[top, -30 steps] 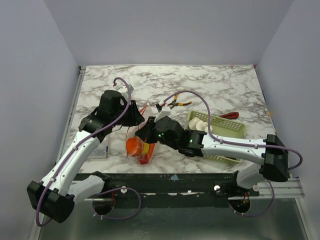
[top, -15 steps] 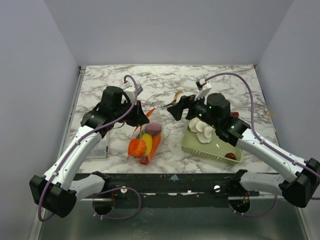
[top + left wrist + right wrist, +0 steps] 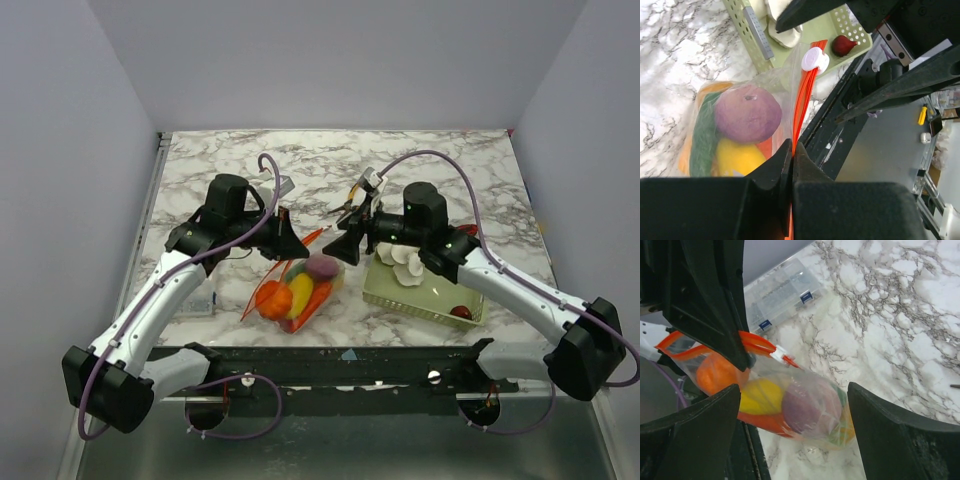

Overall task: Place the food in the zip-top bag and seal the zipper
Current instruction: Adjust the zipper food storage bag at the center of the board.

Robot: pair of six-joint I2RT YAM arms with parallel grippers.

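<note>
From above, one zip-top bag (image 3: 300, 292) sits by the near edge of the table (image 3: 450, 170), between the two arms. The food (image 3: 277, 298) is inside it: orange, yellow, purple and red pieces. To its right, one green basket (image 3: 432, 300) holds white bulbs (image 3: 405, 262) and one dark red piece (image 3: 461, 312). At the left wrist, the left gripper (image 3: 792, 150) is pinched tight on the zipper (image 3: 802, 95), with one white slider (image 3: 815, 59) further along it. At the right wrist, the right gripper (image 3: 792, 390) is spread wide with the bag showing between its fingers, gripping nothing. One clear box (image 3: 780, 292) lies beyond.
</note>
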